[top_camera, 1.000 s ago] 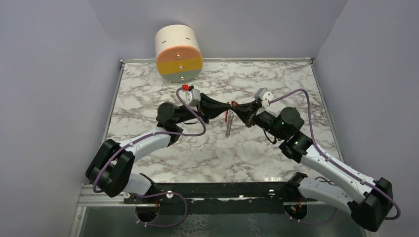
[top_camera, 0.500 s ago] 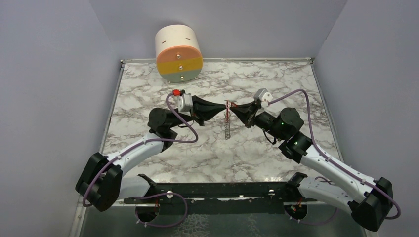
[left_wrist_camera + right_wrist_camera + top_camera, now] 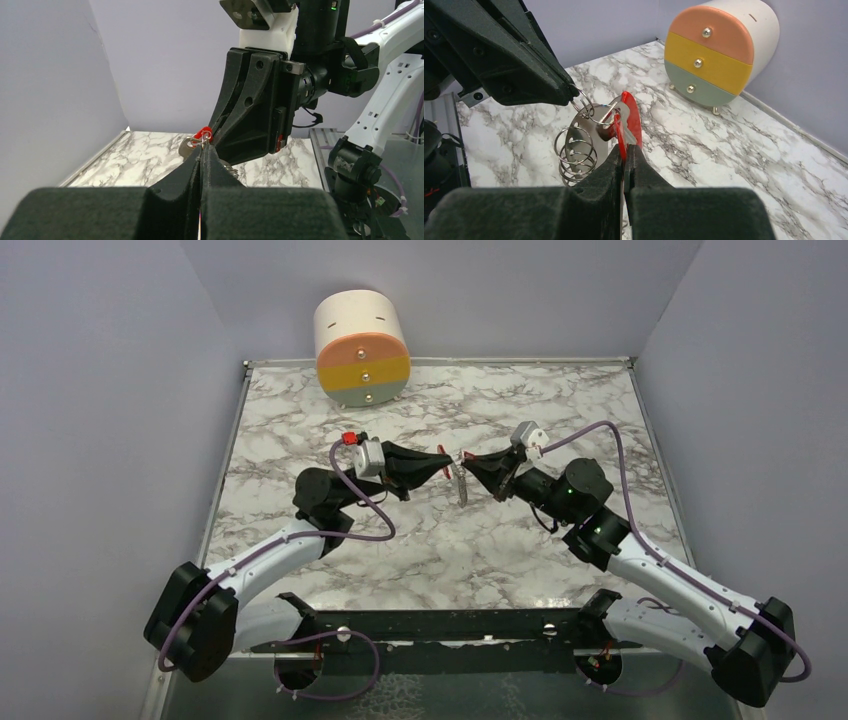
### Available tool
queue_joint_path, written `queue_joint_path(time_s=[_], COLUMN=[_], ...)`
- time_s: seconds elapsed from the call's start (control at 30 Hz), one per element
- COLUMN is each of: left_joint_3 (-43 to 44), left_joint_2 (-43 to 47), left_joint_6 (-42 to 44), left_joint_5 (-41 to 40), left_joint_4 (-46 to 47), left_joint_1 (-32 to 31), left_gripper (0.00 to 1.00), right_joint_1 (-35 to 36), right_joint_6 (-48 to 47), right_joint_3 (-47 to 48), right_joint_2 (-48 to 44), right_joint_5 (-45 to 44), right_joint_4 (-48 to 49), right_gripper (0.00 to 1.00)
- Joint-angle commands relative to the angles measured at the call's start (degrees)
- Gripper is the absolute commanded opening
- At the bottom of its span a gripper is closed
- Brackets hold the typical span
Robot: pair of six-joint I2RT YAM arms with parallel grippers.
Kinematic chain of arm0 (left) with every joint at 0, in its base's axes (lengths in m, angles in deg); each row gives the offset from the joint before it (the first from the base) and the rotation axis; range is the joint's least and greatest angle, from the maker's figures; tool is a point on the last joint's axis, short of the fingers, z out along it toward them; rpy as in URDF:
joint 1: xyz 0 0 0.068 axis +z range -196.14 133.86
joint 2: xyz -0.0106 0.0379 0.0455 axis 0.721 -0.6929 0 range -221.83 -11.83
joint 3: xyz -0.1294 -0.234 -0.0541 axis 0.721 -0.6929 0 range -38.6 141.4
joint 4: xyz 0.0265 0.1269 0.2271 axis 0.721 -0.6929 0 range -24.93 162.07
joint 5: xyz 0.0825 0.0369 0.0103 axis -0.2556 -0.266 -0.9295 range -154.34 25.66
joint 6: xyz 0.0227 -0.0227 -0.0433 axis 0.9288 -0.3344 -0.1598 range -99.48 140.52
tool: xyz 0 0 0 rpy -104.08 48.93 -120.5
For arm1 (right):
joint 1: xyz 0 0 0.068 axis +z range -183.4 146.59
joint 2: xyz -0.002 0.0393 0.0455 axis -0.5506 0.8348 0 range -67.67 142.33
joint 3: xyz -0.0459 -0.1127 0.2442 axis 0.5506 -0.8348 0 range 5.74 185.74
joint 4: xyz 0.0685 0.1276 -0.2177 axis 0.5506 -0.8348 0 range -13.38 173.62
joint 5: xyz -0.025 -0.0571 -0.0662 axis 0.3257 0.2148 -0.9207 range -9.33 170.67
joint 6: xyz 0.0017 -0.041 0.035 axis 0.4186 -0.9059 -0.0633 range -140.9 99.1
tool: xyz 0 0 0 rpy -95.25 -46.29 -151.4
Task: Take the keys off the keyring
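Note:
The keyring is a thin silver wire ring, held above the marble table between my two grippers. My left gripper is shut on that ring at its very tips. The right gripper is shut on the red-headed key, which is still threaded on the ring. A silver key and a coil of linked rings hang below. In the top view the bunch dangles between the left gripper and the right gripper, tip to tip.
A round three-drawer box in peach, yellow and green stands at the table's back left edge. Grey walls close in the table on three sides. Both arms reach in from the near edge, elbows out.
The left gripper tip has shifted slightly left, the left arm drawing back. The hanging bunch is still between the two grippers. Both grips have held.

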Motion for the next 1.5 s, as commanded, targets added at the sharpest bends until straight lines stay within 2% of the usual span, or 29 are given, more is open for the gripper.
queue_joint_path(time_s=[0.0, 0.7, 1.03, 1.2, 1.3, 1.47], left_joint_3=[-0.86, -2.08, -3.36, -2.7, -1.55, 0.62], left_joint_2=[3.33, 5.19, 4.12, 1.05, -0.34, -2.28], left_joint_6=[1.19, -0.39, -4.49, -6.59, -6.19, -4.04], left_joint_5=[-2.81, -2.61, -5.38, -4.61, -5.43, -6.7], left_joint_4=[4.27, 7.6, 18.32, 19.07, 15.05, 7.61], left_joint_1=[0.02, 0.02, 0.03, 0.02, 0.02, 0.02], left_gripper=[0.0, 0.0, 0.0, 0.0, 0.0, 0.15], right_joint_1=[-0.52, -0.47, -0.54, -0.52, -0.47, -0.47], right_joint_6=[-0.09, -1.74, -0.24, -0.42, -0.49, -0.26], right_joint_3=[1.63, 3.32, 2.3, 2.08, 2.11, 1.89], right_joint_2=[0.62, 0.24, 1.75, 0.95, 0.63, 0.68], right_joint_5=[-1.7, -2.56, 0.0, -0.13, -0.36, -0.36], right_joint_4=[1.31, 0.35, 1.27, 1.36, 1.32, 1.8], right_gripper=[0.01, 0.01, 0.01, 0.01, 0.01, 0.01])
